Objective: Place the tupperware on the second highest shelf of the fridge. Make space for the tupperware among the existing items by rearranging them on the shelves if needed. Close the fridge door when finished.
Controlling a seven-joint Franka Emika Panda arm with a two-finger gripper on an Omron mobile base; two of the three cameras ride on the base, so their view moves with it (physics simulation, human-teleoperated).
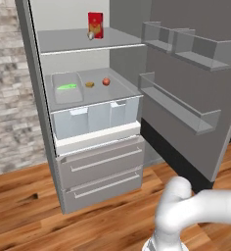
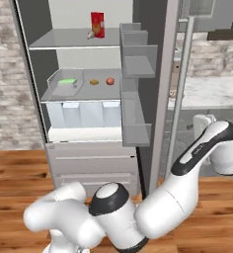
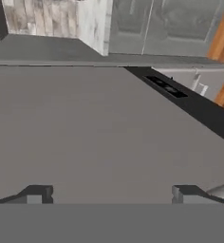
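— Gripper [image 3: 111, 194] first: how does it stand?

— Jaws spread wide, nothing between them. Straight ahead of the fingers, very near, is the flat grey outer face of the fridge door [image 3: 109, 133]. I can't tell whether the tips touch it yet.

— So the step is the closing push?

— I judge so. The fridge door stands swung well open, with the fridge [image 1: 33, 73] on the far side of the panel from the hand. Inside, the second highest shelf [image 1: 122, 88] already carries the tupperware [image 1: 67, 88], set to the side farthest from the hinge. The orange-brown lump [image 1: 89, 84] and the red fruit [image 1: 106, 82] sit apart from it and nearer the hinge.

— How to push well?

— Press with the hand flat against the panel, out toward the handle edge rather than the hinge. Follow the door's arc so the fingers don't slide off. Nothing seems to overhang the shelf front, so the door bins should pass.
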